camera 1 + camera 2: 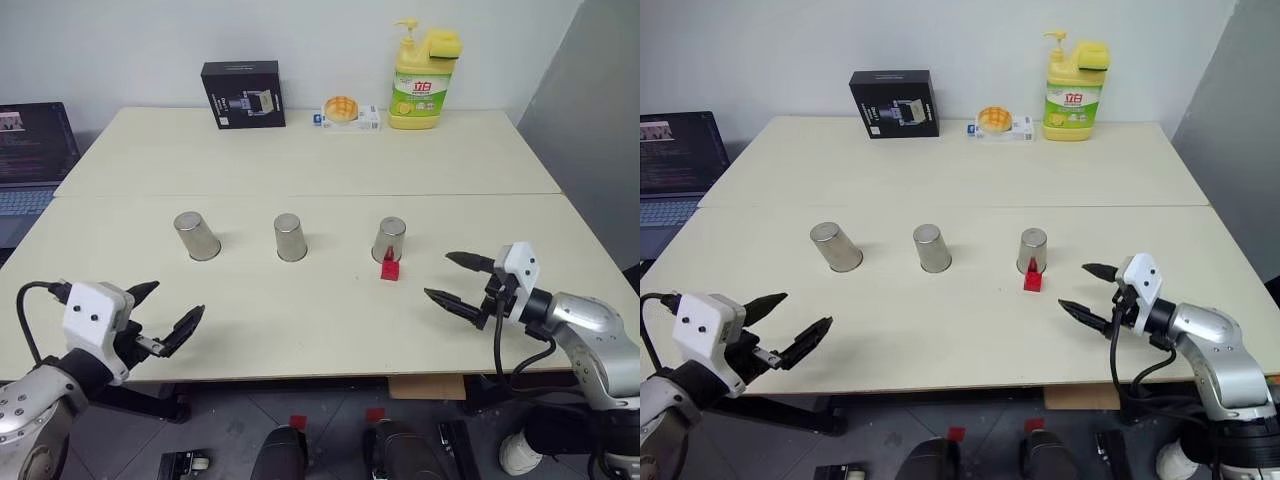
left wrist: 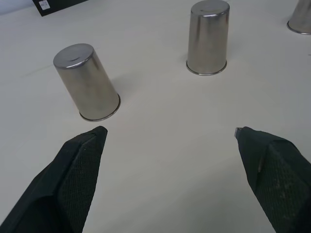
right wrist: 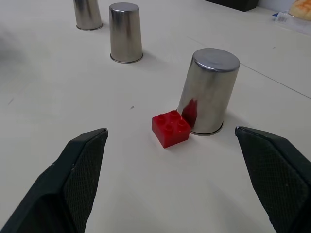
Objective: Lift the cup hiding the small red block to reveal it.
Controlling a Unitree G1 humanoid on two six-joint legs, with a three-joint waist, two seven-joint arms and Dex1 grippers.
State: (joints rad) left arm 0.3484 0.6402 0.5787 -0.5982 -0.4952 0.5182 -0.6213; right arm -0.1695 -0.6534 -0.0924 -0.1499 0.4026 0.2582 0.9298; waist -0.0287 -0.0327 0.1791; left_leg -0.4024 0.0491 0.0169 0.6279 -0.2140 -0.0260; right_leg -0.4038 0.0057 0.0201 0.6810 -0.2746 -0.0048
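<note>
Three steel cups stand upside down in a row across the table: left cup, middle cup, right cup. The small red block sits uncovered on the table, touching the near side of the right cup; its studs face up. My right gripper hovers open just right of the block and that cup, nothing between its fingers. My left gripper is open near the front edge, short of the left cup, holding nothing.
At the back of the table stand a black box, a small white-and-blue box with a golden-brown bun and a yellow soap bottle. A laptop sits off the table's left side. The wall rises to the right.
</note>
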